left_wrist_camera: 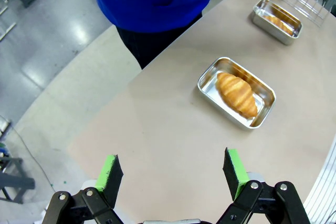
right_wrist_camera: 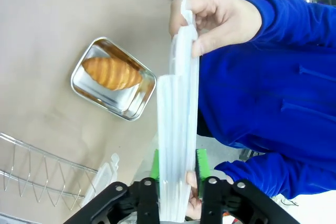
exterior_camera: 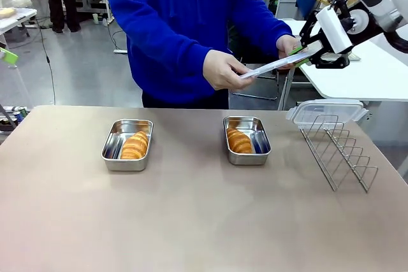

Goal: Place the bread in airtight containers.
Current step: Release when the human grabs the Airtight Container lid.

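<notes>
Two steel containers sit open on the table, each with bread in it: the left tin (exterior_camera: 112, 148) holds a croissant (exterior_camera: 135, 146), and the right tin (exterior_camera: 260, 143) holds another croissant (exterior_camera: 239, 141). Above the far edge, a person's hand (exterior_camera: 223, 69) holds one end of a clear lid (exterior_camera: 274, 65). My right gripper (exterior_camera: 299, 52) is at the other end, beside the person's other hand (exterior_camera: 288, 44). In the right wrist view the lid (right_wrist_camera: 177, 119) stands between my green pads (right_wrist_camera: 201, 163), which press both its sides. My left gripper (left_wrist_camera: 173, 174) hangs open over bare table, short of a tin (left_wrist_camera: 210, 80).
A wire rack (exterior_camera: 341, 151) stands at the right of the table. A second clear lid (exterior_camera: 325, 111) lies behind it. The person in a blue sweater stands at the far edge. The front half of the table is bare.
</notes>
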You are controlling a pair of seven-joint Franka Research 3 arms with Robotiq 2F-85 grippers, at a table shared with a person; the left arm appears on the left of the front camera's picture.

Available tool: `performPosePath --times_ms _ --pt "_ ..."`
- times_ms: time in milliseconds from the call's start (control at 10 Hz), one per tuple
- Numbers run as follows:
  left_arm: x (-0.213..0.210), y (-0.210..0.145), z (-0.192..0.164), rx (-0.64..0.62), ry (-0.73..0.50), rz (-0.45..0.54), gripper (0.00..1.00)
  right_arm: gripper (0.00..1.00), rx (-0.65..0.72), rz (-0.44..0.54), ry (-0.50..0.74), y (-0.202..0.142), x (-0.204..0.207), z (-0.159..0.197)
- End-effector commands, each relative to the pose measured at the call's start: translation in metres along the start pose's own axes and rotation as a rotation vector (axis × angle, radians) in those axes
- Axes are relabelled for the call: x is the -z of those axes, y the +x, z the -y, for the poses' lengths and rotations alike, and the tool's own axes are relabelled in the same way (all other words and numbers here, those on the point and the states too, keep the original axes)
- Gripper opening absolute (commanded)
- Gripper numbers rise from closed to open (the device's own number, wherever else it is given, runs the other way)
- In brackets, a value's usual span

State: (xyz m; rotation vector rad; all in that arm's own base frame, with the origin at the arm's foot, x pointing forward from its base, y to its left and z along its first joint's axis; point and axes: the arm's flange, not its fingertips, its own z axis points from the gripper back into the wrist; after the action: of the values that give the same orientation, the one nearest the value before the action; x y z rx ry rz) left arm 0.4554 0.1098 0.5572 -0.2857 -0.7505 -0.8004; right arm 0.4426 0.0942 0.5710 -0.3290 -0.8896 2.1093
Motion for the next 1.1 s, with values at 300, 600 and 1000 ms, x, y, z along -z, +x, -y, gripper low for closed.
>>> performPosePath --times_ms 300,600,1000 --pt "-0.002 0.001 0.001 0.016 -0.001 -0.011 1.00 1.00 0.215 0.080 -0.008 0.014 -0.074 0.027" --pt "-0.002 0.001 0.001 0.016 -0.001 -0.011 1.00 1.00 0.394 0.202 -0.067 -0.019 -0.148 0.029" --pt "-0.002 0.001 0.001 0.016 -0.001 -0.011 1.00 1.00 0.719 0.223 -0.143 -0.083 -0.192 -0.021"
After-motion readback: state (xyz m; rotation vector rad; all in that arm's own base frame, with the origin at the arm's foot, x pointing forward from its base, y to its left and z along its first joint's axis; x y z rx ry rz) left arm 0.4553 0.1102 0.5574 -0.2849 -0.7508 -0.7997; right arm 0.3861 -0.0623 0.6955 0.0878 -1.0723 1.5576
